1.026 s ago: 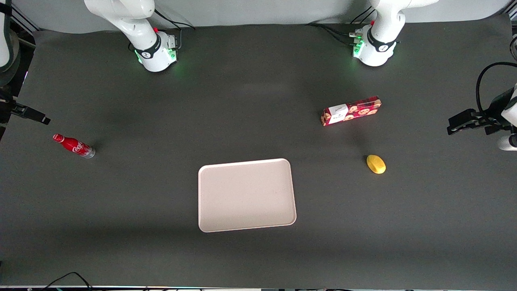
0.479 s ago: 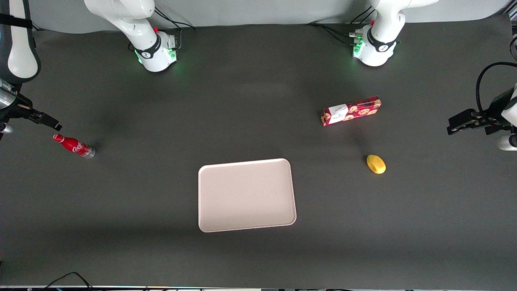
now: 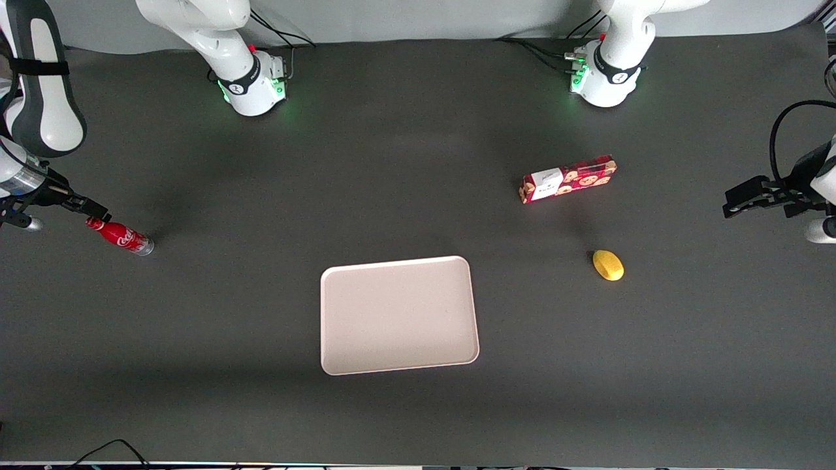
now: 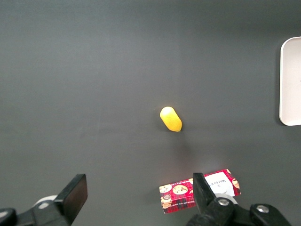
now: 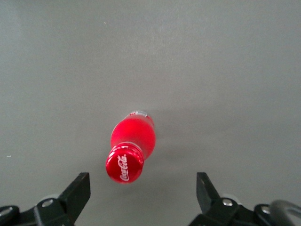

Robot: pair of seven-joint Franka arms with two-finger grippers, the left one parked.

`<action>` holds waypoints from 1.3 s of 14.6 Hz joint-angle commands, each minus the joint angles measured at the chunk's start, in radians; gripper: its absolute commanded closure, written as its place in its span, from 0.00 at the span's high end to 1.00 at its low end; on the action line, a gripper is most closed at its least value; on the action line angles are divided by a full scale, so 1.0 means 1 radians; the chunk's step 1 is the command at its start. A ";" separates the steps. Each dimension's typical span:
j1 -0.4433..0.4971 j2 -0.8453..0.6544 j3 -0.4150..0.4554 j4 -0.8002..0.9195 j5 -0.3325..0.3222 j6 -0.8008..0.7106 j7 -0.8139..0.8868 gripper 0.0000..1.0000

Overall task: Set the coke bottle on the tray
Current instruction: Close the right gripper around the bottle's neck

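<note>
The coke bottle (image 3: 121, 236), small and red with white script, stands on the dark mat toward the working arm's end of the table. In the right wrist view I look down on the bottle's red cap (image 5: 124, 164) and its body (image 5: 134, 134). My gripper (image 3: 95, 210) hovers just above the cap. It is open (image 5: 141, 194), with dark fingers (image 5: 77, 189) wide apart, and the cap sits just ahead of the gap between them, nearer one finger. The pale beige tray (image 3: 398, 315) lies empty mid-table, nearer the front camera than the bottle.
A red cookie box (image 3: 567, 178) and a small yellow object (image 3: 608, 265) lie toward the parked arm's end of the table. The left wrist view shows the box (image 4: 200, 190), the yellow object (image 4: 170, 119) and the tray's edge (image 4: 290, 80).
The right arm has come in from the table's edge, and its gripper has travelled toward the coke bottle until it hangs over the cap. The bottle, tray and other objects have not moved.
</note>
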 commanded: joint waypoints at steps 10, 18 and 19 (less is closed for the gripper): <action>0.022 0.058 -0.009 0.018 0.039 0.050 -0.023 0.88; 0.039 0.084 -0.009 0.052 0.038 0.044 -0.024 0.69; 0.039 0.087 -0.009 0.058 0.038 0.044 -0.024 0.69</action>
